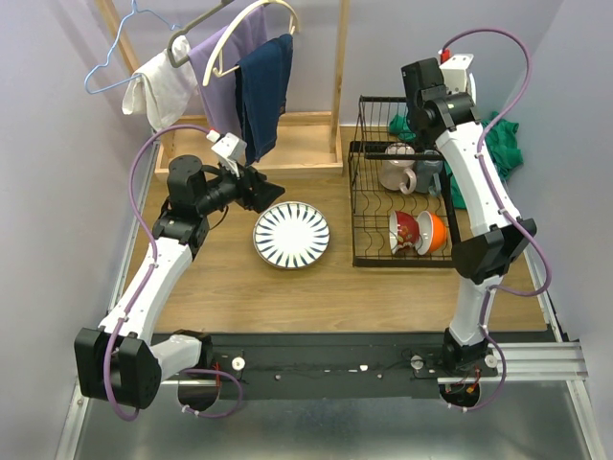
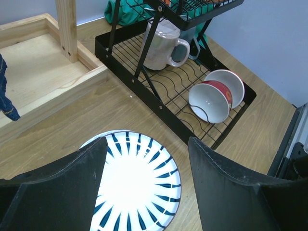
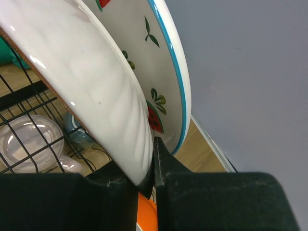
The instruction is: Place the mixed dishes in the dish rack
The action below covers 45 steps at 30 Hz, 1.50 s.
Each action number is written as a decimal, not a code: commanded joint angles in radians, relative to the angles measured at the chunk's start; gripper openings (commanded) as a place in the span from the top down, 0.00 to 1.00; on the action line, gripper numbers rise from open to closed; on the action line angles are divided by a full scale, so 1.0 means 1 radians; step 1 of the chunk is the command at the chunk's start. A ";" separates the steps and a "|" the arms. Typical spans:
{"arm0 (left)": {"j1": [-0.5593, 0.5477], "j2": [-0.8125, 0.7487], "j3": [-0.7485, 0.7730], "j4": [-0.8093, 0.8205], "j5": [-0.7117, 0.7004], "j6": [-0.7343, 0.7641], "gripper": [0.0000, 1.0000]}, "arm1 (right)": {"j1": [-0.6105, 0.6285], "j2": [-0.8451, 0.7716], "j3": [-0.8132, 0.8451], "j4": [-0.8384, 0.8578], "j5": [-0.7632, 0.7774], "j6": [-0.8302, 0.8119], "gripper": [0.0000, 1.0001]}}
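The white plate with dark-blue radial stripes (image 1: 291, 234) lies flat on the wooden table, left of the black wire dish rack (image 1: 369, 206). My left gripper (image 1: 266, 192) is open well above its far-left rim; in the left wrist view (image 2: 147, 144) the plate (image 2: 139, 187) shows between the spread fingers. My right gripper (image 3: 153, 144) is shut on the rim of the white plate with a brown edge (image 3: 161, 72), held upright over the rack's back right. In the rack are a pale mug (image 1: 397, 173), a red bowl (image 1: 406, 230) and an orange bowl (image 1: 432, 232).
A wooden clothes stand (image 1: 287, 134) with hanging garments stands at the back left, its tray base (image 2: 43, 72) close behind my left gripper. A green cloth (image 1: 503, 144) lies behind the rack. The purple wall is close on the right.
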<state>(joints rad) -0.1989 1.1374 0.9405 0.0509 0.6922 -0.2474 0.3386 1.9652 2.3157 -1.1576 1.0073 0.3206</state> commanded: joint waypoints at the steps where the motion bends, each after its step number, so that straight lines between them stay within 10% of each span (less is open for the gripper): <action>1: -0.007 -0.016 -0.005 0.030 0.017 -0.006 0.23 | 0.000 -0.069 0.031 0.078 0.033 -0.034 0.78; 14: -0.007 -0.031 -0.005 0.033 0.021 -0.009 0.23 | 0.010 -0.094 0.088 0.101 -0.015 -0.094 0.77; 21: -0.007 -0.042 -0.009 0.030 0.023 -0.007 0.23 | 0.013 -0.112 0.067 0.093 -0.070 -0.086 0.47; 45: -0.005 -0.045 -0.019 0.037 0.018 -0.012 0.23 | 0.011 -0.172 -0.030 0.211 -0.054 -0.170 0.49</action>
<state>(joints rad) -0.1989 1.1049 0.9337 0.0654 0.6933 -0.2554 0.3542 1.8763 2.3425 -1.0573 0.9295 0.1982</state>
